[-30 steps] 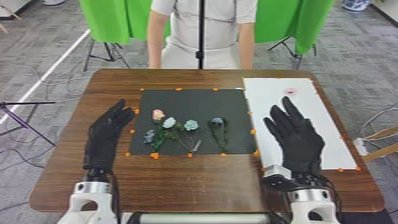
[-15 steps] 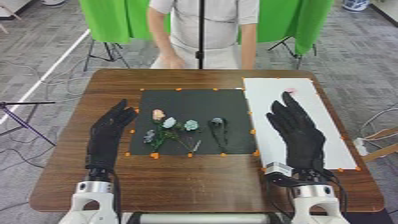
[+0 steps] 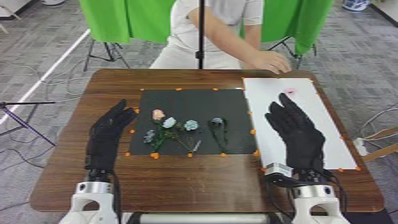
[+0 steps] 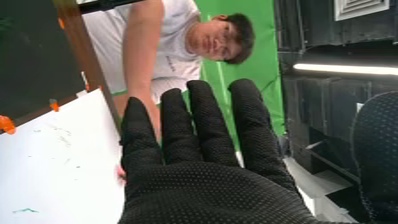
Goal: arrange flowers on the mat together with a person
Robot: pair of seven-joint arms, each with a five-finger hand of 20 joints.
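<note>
Across the brown wooden table (image 3: 187, 185), in the head view, you have the flowers split between two places: a peach flower (image 3: 158, 114), a white flower (image 3: 169, 122), a pale blue flower (image 3: 191, 125) and a blue-grey flower (image 3: 217, 120) with dark stems lie on the dark mat (image 3: 185, 102), while a pink flower (image 3: 290, 91) lies toward the far end of the white sheet (image 3: 330, 145) on your right. Your right hand (image 3: 299, 140) is above that sheet, fingers straight and slightly spread, holding nothing, the tips near the pink flower; your left hand (image 3: 105, 137) is beside the dark mat, its fingers partly bent and close together. The person's hand (image 3: 269, 62) reaches to the sheet's far edge, near the pink flower, so the step looks like the person's turn to handle that bloom. Your next move probably calls for leaving the right hand open and giving that reach room, then working out where the flower is meant to go. From the right wrist view, you see the right fingers extended with gaps between them, and the person's forearm (image 4: 142, 55) passes behind them; the pink flower is partly hidden by the glove, so judge clearance carefully before closing in.
</note>
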